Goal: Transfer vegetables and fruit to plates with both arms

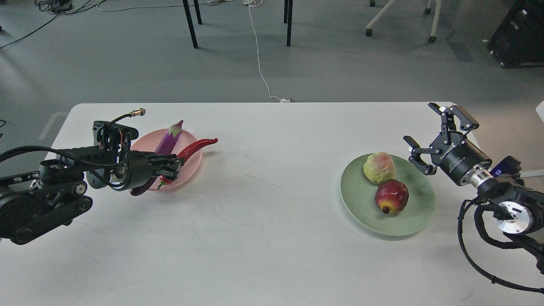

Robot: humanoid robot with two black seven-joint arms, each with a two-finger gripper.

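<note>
The purple eggplant lies slanted on the pink plate at the left. The red chili pepper lies across the plate's right rim, its tip pointing up and right. My left gripper is opening around the chili's stem end, low over the plate's near part. On the mint green plate at the right sit the yellow-green fruit and, just in front of it, the dark red fruit. My right gripper is open and empty, just right of the green plate's far edge.
The white table ends at a far edge with grey floor behind. Table legs, a white cable and a chair base stand on the floor beyond.
</note>
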